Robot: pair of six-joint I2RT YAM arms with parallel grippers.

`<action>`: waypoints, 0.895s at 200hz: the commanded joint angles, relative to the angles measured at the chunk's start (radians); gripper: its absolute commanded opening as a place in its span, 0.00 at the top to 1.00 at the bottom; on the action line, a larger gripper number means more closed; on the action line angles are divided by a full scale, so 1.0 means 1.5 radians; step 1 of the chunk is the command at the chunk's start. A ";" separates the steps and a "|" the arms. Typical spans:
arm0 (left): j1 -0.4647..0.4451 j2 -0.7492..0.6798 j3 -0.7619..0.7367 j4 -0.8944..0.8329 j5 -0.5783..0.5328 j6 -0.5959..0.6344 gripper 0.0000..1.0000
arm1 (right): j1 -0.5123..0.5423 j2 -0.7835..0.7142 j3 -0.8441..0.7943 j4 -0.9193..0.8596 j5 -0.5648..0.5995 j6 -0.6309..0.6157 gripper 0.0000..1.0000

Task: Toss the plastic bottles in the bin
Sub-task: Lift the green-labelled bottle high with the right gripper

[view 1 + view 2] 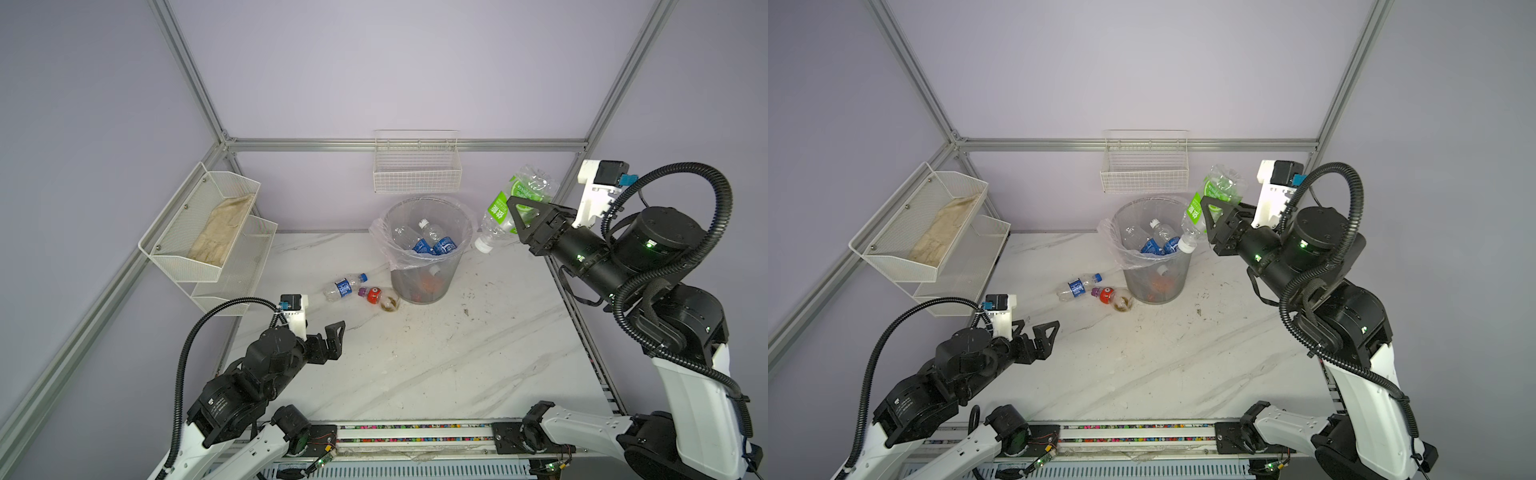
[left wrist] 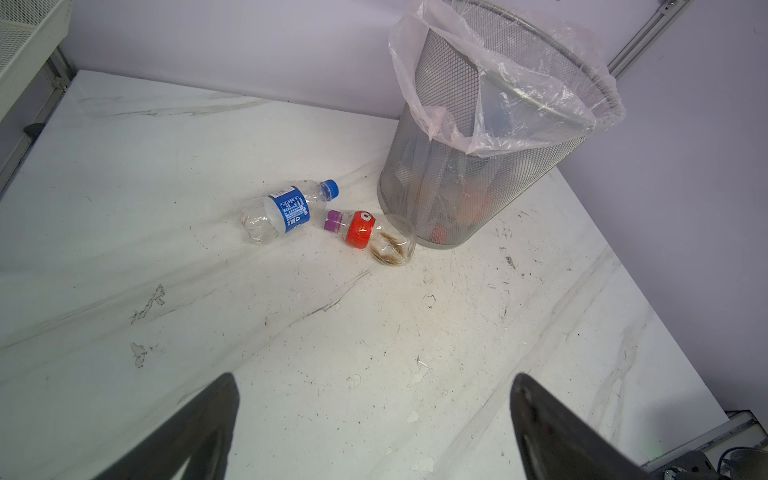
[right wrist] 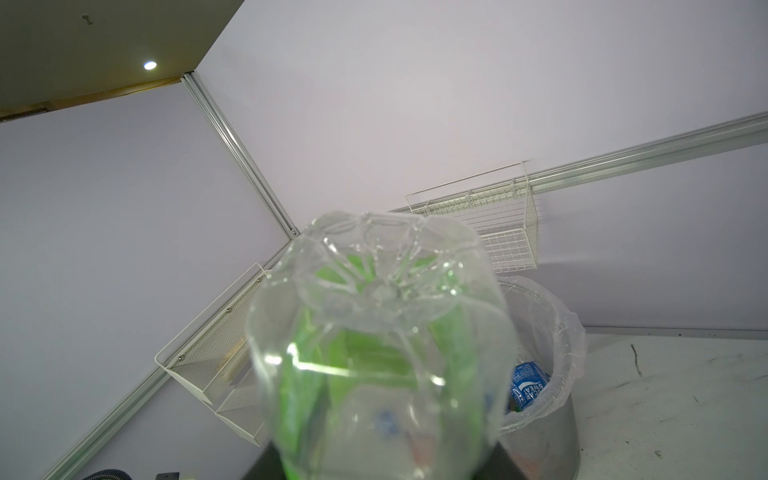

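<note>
Hanging cap-down in the right gripper (image 1: 517, 218), a clear green-labelled bottle (image 1: 530, 187) is raised at the right side of the bin (image 1: 419, 286), with the jaws pinched narrow around its crumpled middle. From where I stand its white cap looks level with the rim or just outside it; I cannot tell whether it is truly over the opening.

That is the worry. If the jaws let go here, I judge the bottle could strike the rim, snag the loose plastic liner (image 2: 498, 104), and bounce out onto the table (image 1: 415, 365). It is long and light, and the bin already holds several bottles, so it may also stand up on the pile instead of dropping in.

The left gripper (image 1: 1034, 330) hovers low over the near left of the table, spread wide and holding nothing. A blue-labelled bottle (image 1: 344, 286) and a red-labelled bottle (image 1: 376, 296) lie on their sides close together, the red one right against the bin's foot. Reaching for that one risks nudging the bin.
</note>
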 commanded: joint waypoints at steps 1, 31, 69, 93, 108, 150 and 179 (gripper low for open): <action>0.001 -0.005 0.004 0.027 0.002 -0.010 0.00 | 0.003 -0.001 0.021 0.001 0.018 -0.016 1.00; 0.001 -0.002 0.006 0.026 0.001 -0.007 0.00 | 0.003 0.012 0.048 -0.007 0.030 -0.030 1.00; 0.001 -0.002 0.006 0.026 0.000 -0.006 0.00 | 0.003 0.027 0.068 -0.007 0.032 -0.037 1.00; 0.002 -0.001 0.007 0.026 -0.002 -0.003 0.00 | 0.003 0.031 0.072 -0.005 0.033 -0.038 1.00; 0.001 -0.002 0.007 0.027 -0.003 -0.003 0.00 | 0.004 0.031 0.073 -0.004 0.034 -0.038 1.00; 0.002 0.004 0.007 0.029 -0.003 -0.001 0.00 | 0.004 0.028 0.070 -0.006 0.041 -0.037 1.00; 0.002 0.007 0.010 0.030 -0.002 0.002 0.00 | 0.004 0.027 0.052 0.005 0.046 -0.037 1.00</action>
